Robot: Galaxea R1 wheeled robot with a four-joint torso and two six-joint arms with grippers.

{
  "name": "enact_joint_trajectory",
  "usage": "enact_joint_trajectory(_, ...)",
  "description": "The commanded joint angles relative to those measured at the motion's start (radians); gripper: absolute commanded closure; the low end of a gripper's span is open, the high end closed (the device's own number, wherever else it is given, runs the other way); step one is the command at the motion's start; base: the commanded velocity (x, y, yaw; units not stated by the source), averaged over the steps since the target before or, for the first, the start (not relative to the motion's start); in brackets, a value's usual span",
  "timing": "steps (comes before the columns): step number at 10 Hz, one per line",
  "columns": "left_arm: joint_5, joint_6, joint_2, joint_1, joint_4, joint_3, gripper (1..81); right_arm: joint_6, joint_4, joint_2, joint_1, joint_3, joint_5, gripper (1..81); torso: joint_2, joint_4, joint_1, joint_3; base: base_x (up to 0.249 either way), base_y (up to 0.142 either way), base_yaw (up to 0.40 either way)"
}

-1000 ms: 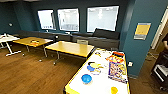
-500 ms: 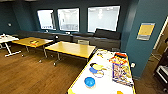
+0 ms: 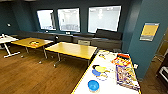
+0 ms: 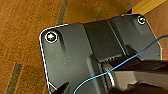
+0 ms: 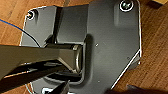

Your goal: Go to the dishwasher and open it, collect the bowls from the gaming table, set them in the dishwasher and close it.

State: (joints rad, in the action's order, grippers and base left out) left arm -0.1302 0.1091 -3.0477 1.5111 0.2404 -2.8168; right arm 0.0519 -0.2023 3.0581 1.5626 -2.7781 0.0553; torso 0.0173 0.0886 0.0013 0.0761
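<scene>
Where both wrists hang over wood floor [image 4: 22,37], seemingly lowered, gaming table [image 3: 110,86] ahead

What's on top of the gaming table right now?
On the gaming table: one blue bowl near the close end, a blue and yellow item mid-table, and colourful board games along the far side. The nearest end is cut off.

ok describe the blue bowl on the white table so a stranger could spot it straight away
Find the long white-topped gaming table with the yellow edge at the lower right of the head view. The blue bowl sits at its near end, a small round plain bright blue dish, unlike the flat, multicoloured board games beside it.
</scene>
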Motion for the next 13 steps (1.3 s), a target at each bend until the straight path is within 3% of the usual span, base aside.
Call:
enact_joint_trajectory(1, 0.044, 0.000, 0.002, -0.042, -0.003, -0.004, 1.0, -0.003, 0.003, -0.002, -0.037, -0.001, -0.052, 1.0, 0.000, 0.000, 0.000, 0.000, 0.116, 0.085, 0.000)
enact_joint_trajectory(4, 0.044, 0.001, 0.002, -0.042, -0.003, -0.004, 1.0, -0.003, 0.003, -0.002, -0.037, -0.001, -0.052, 1.0, 0.000, 0.000, 0.000, 0.000, 0.111, 0.081, 0.000)
enact_joint_trajectory(13, 0.046, 0.003, 0.006, -0.041, -0.006, -0.004, 1.0, -0.003, 0.003, 0.000, -0.035, 0.002, -0.052, 1.0, 0.000, 0.000, 0.000, 0.000, 0.009, 0.000, -0.014)
